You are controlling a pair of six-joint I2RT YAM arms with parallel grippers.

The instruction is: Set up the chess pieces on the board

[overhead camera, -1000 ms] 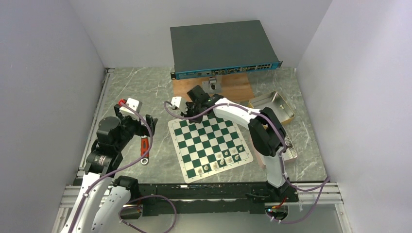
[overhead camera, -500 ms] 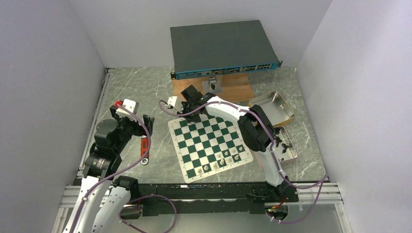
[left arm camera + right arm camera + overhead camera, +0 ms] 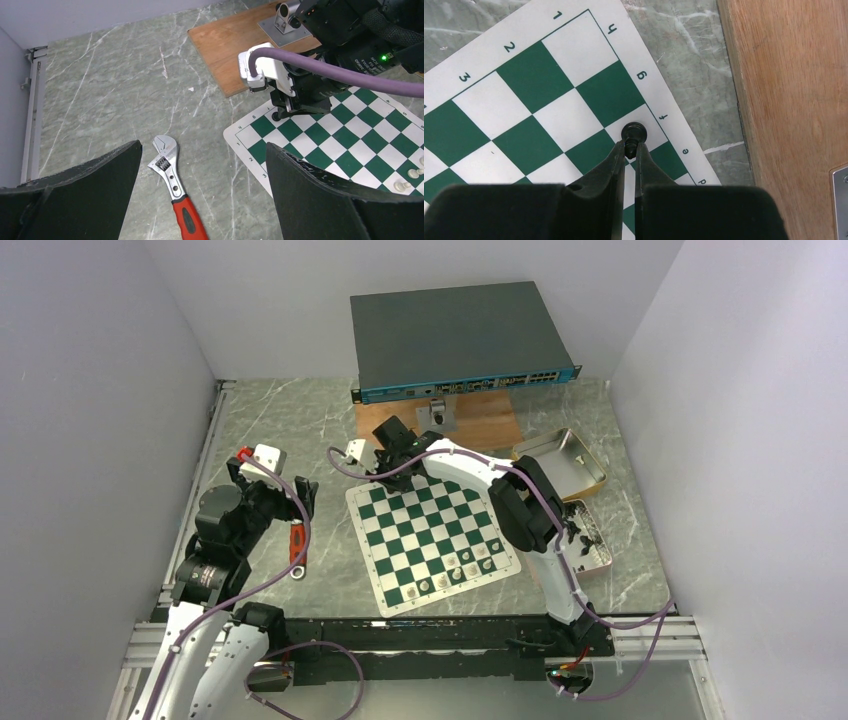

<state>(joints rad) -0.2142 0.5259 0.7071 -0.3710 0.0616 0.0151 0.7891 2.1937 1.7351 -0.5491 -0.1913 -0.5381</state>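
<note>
My right gripper (image 3: 630, 147) is shut on a small black chess piece (image 3: 633, 133), whose base rests on a white square at the board's (image 3: 522, 76) far edge, by the letter f. From above, that gripper (image 3: 389, 473) hangs over the far left corner of the green and white board (image 3: 430, 525). The left wrist view shows the same piece (image 3: 275, 116) under the right gripper's fingers (image 3: 286, 106). A few white pieces (image 3: 464, 566) stand along the near rows. More black pieces (image 3: 582, 531) lie in the tray on the right. My left gripper (image 3: 203, 146) is open and empty, left of the board.
A red-handled adjustable wrench (image 3: 172, 187) lies on the marble below my left gripper. A wooden slab (image 3: 470, 420) with a metal bracket and a network switch (image 3: 455, 335) stand behind the board. An open yellow tin (image 3: 562, 460) and the pink tray (image 3: 596, 562) sit to the right.
My right gripper, still shut on the black piece, came down at the board's far edge and then stopped. The left arm shifted slightly left.
</note>
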